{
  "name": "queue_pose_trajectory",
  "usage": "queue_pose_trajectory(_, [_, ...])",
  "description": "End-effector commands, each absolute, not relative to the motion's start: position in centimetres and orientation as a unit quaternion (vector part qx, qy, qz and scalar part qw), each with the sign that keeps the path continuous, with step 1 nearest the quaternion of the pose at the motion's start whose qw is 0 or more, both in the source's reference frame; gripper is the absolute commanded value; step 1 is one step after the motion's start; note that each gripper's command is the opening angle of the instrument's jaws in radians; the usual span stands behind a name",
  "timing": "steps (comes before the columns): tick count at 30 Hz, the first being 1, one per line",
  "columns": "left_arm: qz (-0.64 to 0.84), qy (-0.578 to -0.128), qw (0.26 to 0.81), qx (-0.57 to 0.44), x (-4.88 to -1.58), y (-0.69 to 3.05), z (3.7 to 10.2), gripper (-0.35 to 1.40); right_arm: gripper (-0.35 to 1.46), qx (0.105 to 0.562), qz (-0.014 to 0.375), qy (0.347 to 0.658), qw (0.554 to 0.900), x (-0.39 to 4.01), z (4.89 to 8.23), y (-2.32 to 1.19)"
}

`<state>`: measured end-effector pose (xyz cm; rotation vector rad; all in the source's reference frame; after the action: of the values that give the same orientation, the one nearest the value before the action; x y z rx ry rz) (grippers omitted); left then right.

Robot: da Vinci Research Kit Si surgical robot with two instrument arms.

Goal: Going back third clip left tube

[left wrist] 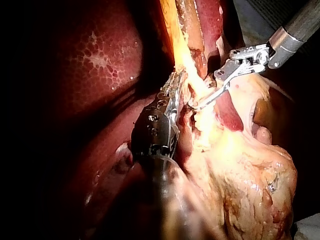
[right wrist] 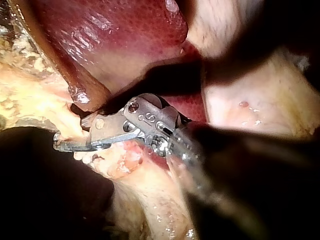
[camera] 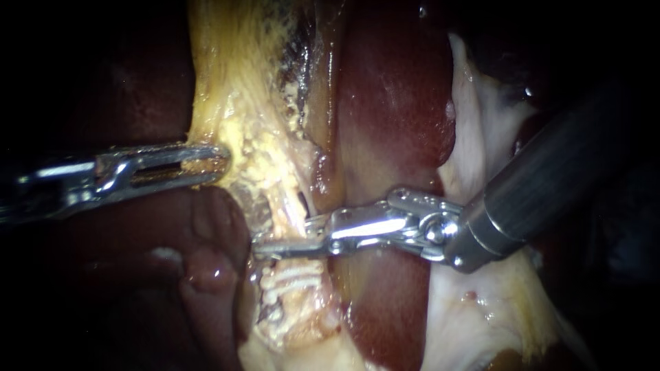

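Tube (camera: 285, 211) and clips (camera: 294, 278) sit at the middle of your endoscope view, with everything else ranged around them. The liver (camera: 392, 103) is the biggest mass: a dark red lobe runs down just to the right of the tube, and in your left wrist view its mottled surface (left wrist: 90, 65) fills the space beside your left tool. Next comes the band of yellow fatty tissue (camera: 240, 89), which descends from the top of the endoscope view and narrows into the pale tube. Your left tool (camera: 218, 163) comes in from the left, and its slotted jaws are closed on the edge of that fatty band. Your right tool (camera: 282, 240) reaches in from the right across the liver. Its jaws stand slightly parted, a narrow gap showing between them. The tube lies at that gap, but you cannot tell whether both jaws touch it. The right wrist view shows those same jaws (right wrist: 70, 142) at the pale tissue. The clips are white and ribbed, set across the tube just below the right tool's jaws.
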<state>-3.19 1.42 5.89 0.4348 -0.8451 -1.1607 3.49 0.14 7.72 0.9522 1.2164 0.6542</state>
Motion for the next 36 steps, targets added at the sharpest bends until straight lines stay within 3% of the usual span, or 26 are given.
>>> queue_pose_trajectory(1, [-0.528, -0.384, 0.732, 0.197, -3.19, 1.41, 5.88, -0.35, -0.35, 0.422, 0.29, 0.54, 0.668, 3.49, 7.72, 0.14])
queue_pose_trajectory(6, [-0.528, -0.384, 0.731, 0.197, -3.2, 1.41, 5.87, -0.35, -0.35, 0.433, 0.291, 0.535, 0.664, 3.5, 7.73, 0.15])
queue_pose_trajectory(7, [-0.528, -0.384, 0.731, 0.197, -3.2, 1.4, 5.87, -0.35, -0.25, 0.435, 0.288, 0.534, 0.665, 3.51, 7.73, 0.14])
queue_pose_trajectory(10, [-0.528, -0.384, 0.731, 0.197, -3.2, 1.4, 5.86, -0.35, 0.46, 0.428, 0.295, 0.537, 0.664, 3.54, 7.76, 0.14])
queue_pose_trajectory(11, [-0.528, -0.384, 0.731, 0.197, -3.2, 1.4, 5.86, -0.35, 0.52, 0.428, 0.298, 0.537, 0.663, 3.54, 7.76, 0.15])
queue_pose_trajectory(18, [-0.528, -0.384, 0.731, 0.197, -3.2, 1.39, 5.85, -0.35, 0.6, 0.388, 0.248, 0.57, 0.681, 3.43, 7.77, 0.12])
queue_pose_trajectory(27, [-0.528, -0.384, 0.731, 0.197, -3.19, 1.39, 5.85, -0.35, 0.6, 0.338, 0.203, 0.594, 0.702, 2.91, 7.66, 0.11])
queue_pose_trajectory(36, [-0.528, -0.384, 0.731, 0.197, -3.19, 1.39, 5.85, -0.35, 0.6, 0.297, 0.167, 0.611, 0.714, 2.38, 7.29, 0.45])
